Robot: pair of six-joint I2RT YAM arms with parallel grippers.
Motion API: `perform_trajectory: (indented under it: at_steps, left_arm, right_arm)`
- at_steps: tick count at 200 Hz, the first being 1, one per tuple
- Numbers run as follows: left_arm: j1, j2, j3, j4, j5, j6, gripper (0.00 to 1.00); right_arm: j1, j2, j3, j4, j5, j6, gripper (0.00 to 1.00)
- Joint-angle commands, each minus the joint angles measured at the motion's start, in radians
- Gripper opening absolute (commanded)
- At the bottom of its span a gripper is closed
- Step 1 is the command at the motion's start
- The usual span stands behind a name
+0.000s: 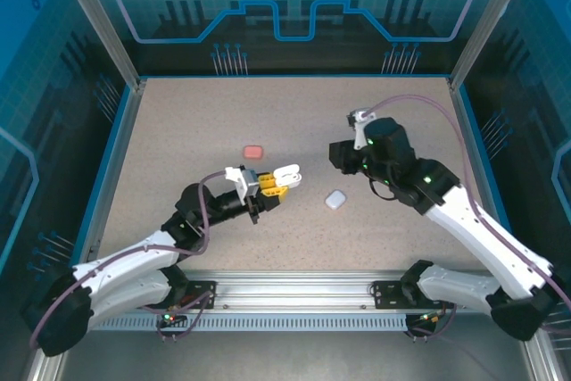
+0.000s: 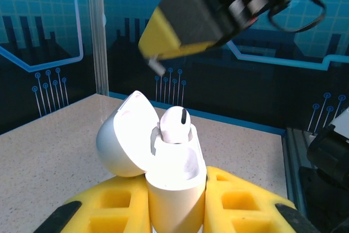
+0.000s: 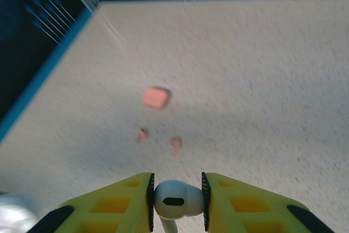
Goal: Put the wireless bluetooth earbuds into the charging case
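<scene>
**Top external:** set above and behind the arm bases, aimed down at the whole table (image 1: 178, 122). **Left wrist:** held low and level, aimed across at the right gripper (image 2: 158, 53), which is close by. **Right wrist:** tilted down at the table from higher up. The red case (image 3: 156, 97) is shared with the top view.

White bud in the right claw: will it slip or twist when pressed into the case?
Likely slippery: the bud is glossy and rounded, pinched only across its head by the right claw. It may pivot under pressure, since its stem hangs free below the grip.
</scene>
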Motion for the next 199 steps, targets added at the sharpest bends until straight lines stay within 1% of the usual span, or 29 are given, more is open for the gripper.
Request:
perform_trajectory:
  at_steps: [1,27,59,86,111,142,199]
  left_arm:
    - [-0.023,0.071,0.056,0.143,-0.031,-0.005,0.00]
    - [-0.056,0.165,0.082,0.222,-0.082,0.020,0.00]
    - [-0.096,0.273,0.105,0.335,-0.172,0.066,0.00]
    - [-0.121,0.345,0.120,0.404,-0.238,0.070,0.00]
    - [-0.138,0.389,0.134,0.429,-0.261,0.063,0.00]
    - [-0.157,0.409,0.143,0.442,-0.298,0.053,0.00]
    - [-0.166,0.410,0.150,0.434,-0.334,0.027,0.00]
  right_arm:
    - [0.012,-0.079,-0.057,0.134,-0.049,-0.009,0.29]
    - [0.075,-0.141,-0.111,0.230,-0.032,-0.015,0.28]
    - [0.196,-0.160,-0.161,0.315,0.077,-0.062,0.28]
    - [0.261,-0.163,-0.207,0.402,0.134,-0.094,0.28]
    - [0.288,-0.140,-0.214,0.420,0.170,-0.126,0.28]
    - [0.309,-0.112,-0.215,0.422,0.214,-0.151,0.28]
    - [0.318,-0.073,-0.233,0.444,0.231,-0.153,0.28]
